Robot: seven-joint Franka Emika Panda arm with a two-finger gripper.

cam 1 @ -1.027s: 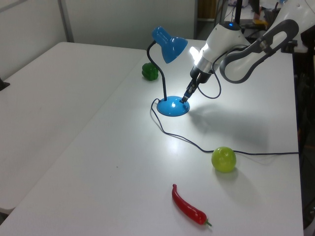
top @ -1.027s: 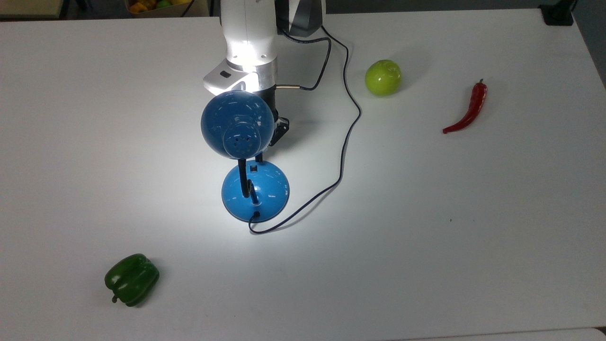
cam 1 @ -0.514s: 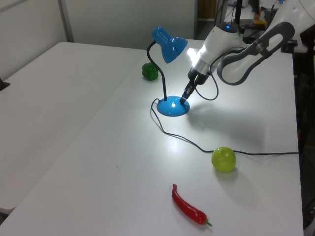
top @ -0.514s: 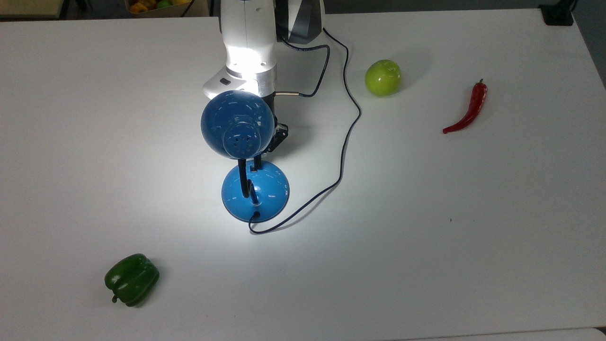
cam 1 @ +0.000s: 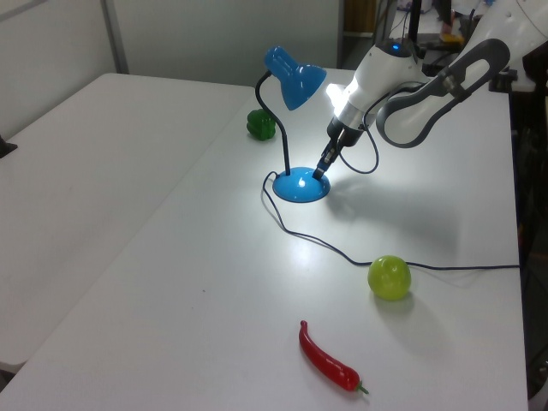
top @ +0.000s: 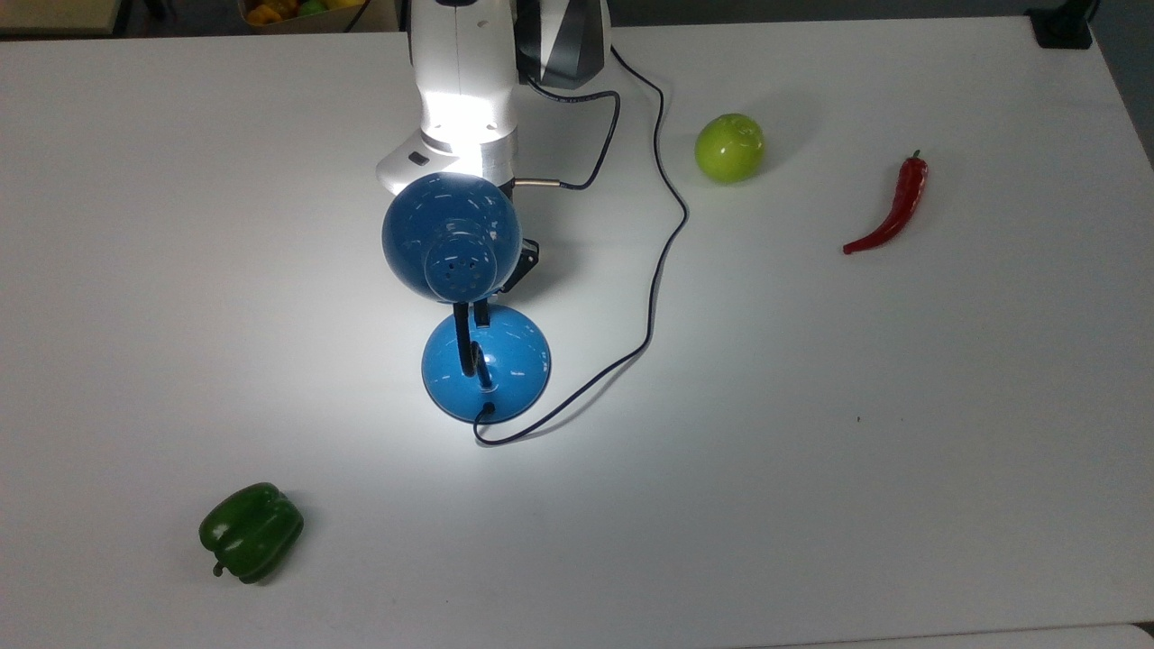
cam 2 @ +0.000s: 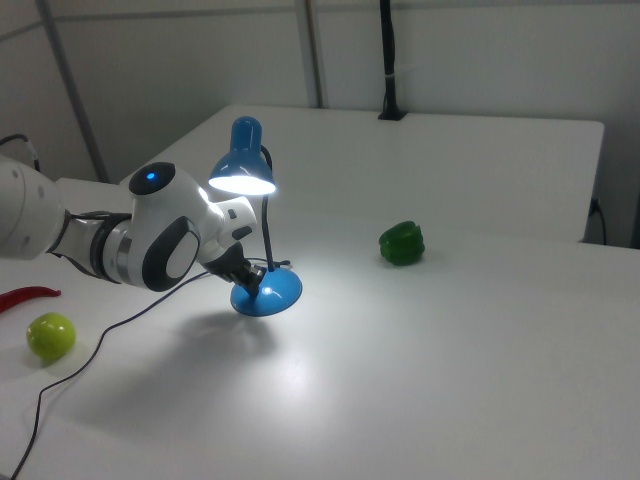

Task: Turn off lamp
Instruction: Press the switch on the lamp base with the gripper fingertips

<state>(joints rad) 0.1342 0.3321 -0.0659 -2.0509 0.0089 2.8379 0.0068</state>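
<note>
One glossy blue desk lamp point(cam 1: 295, 128) with a round dome shade, black gooseneck and round blue base stands lit on the white table point(top: 902, 451), right at the tip of the white robot arm's black two-finger gripper point(cam 1: 320, 173). In the left view the gripper comes down at a slant from the left view's right and its tip meets the rim of the lamp's base, on the side away from the gooseneck. In the top view the dome shade covers most of the gripper point(top: 480, 313), and just the dark tip shows at the base's upper edge, where a small black switch sits. In the right view the gripper point(cam 2: 254, 284) presses at the base from the right view's left.

Whether the fingers are parted or closed cannot be told; they hold nothing.

Counted around the gripper: one thin black cord point(top: 663, 243) looping away from the base, one green apple point(top: 729, 147), one red chili pepper point(top: 891, 212) beyond the apple, and one green bell pepper point(top: 251, 531) well apart on the lamp's far side.
</note>
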